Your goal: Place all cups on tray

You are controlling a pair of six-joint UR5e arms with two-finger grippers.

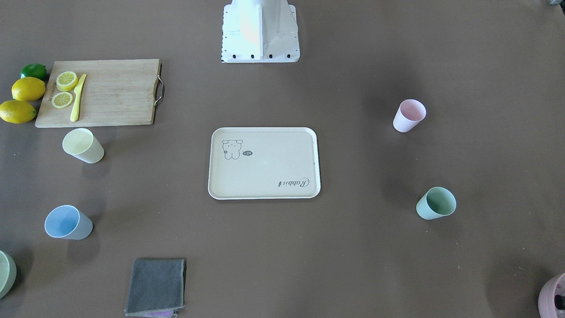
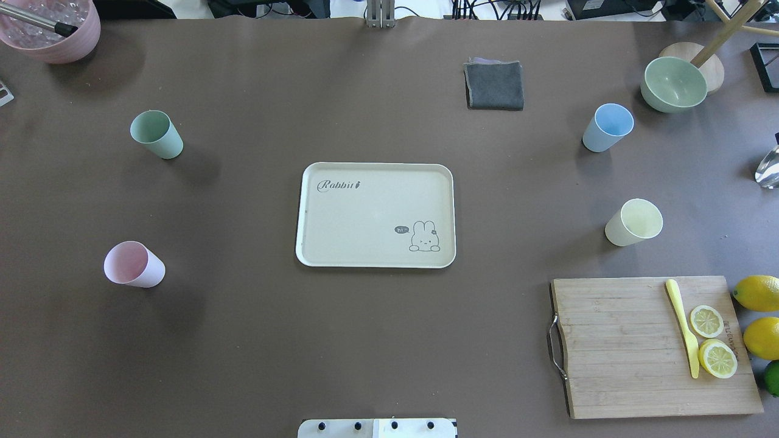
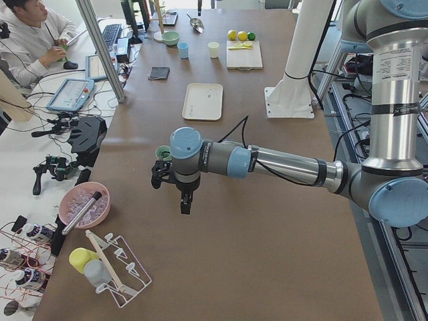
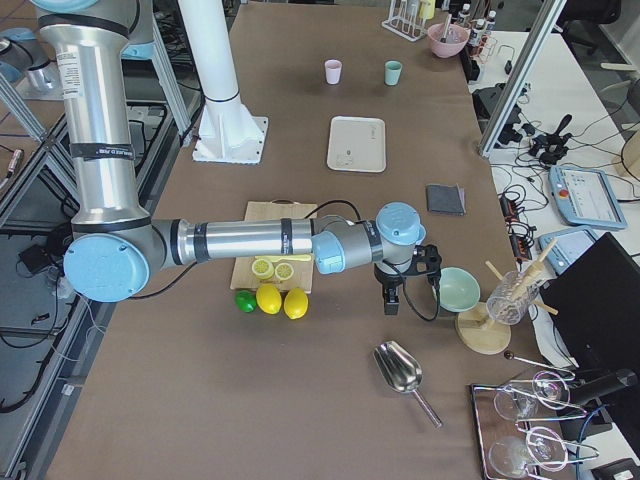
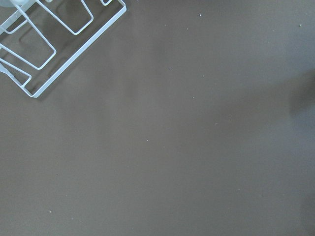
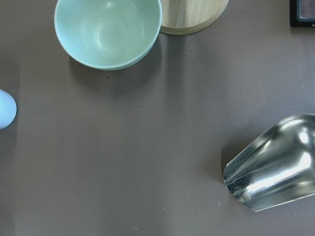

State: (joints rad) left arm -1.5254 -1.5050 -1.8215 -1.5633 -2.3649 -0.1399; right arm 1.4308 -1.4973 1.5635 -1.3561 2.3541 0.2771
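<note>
The cream tray [image 2: 365, 213] lies mid-table and holds nothing. Four cups stand on the brown table around it. The pink cup [image 2: 132, 264] and the sage green cup [image 2: 156, 134] are on my left side. The light blue cup [image 2: 607, 127] and the pale yellow cup [image 2: 633, 222] are on my right. My left gripper [image 3: 185, 200] hangs over the table's left end, beyond the green cup [image 3: 162, 152]. My right gripper [image 4: 392, 300] hangs over the right end near the bowl. Each shows only in a side view, so I cannot tell whether it is open or shut.
A wooden cutting board [image 2: 651, 347] with lemon slices and a yellow knife lies at the near right, whole lemons [image 2: 758, 293] beside it. A grey cloth [image 2: 494, 85], a green bowl [image 2: 672, 84], a metal scoop [image 6: 275, 162], a pink pot [image 2: 52, 30] and a wire rack [image 5: 49, 39] ring the edges.
</note>
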